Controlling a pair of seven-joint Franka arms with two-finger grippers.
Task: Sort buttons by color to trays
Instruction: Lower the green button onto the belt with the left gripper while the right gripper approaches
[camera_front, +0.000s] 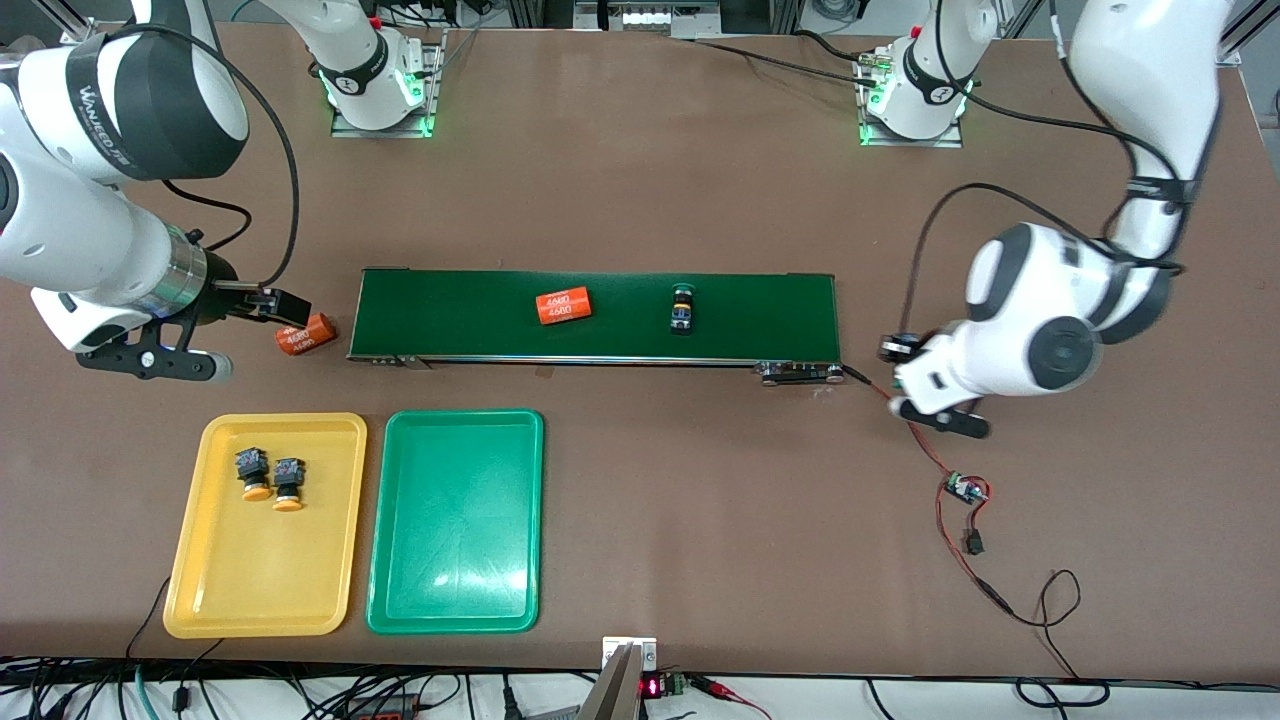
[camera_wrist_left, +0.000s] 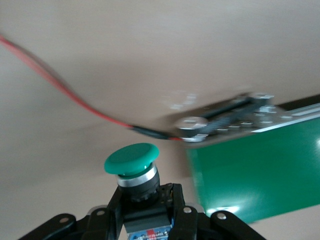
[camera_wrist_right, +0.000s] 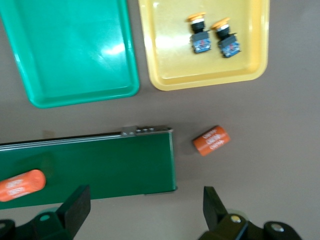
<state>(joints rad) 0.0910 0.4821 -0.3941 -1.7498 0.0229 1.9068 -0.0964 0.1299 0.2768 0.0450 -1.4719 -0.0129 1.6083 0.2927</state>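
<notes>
My left gripper (camera_wrist_left: 142, 192) is shut on the body of a green-capped button (camera_wrist_left: 132, 159). It hangs over the table just off the belt's end toward the left arm's end (camera_front: 897, 372). Another button (camera_front: 683, 306) lies on the belt, and its cap looks dark green. Two yellow-capped buttons (camera_front: 253, 474) (camera_front: 288, 484) lie side by side in the yellow tray (camera_front: 215, 600). The green tray (camera_front: 455, 560) beside it holds nothing. My right gripper (camera_wrist_right: 145, 207) is open over the table by the belt's other end (camera_front: 275, 305), with nothing between its fingers.
A long dark-green conveyor belt (camera_front: 600, 315) crosses the middle and carries an orange cylinder (camera_front: 564, 306). A second orange cylinder (camera_front: 305, 335) lies on the table by my right gripper. A red wire and a small circuit board (camera_front: 965, 490) trail from the belt's end under my left gripper.
</notes>
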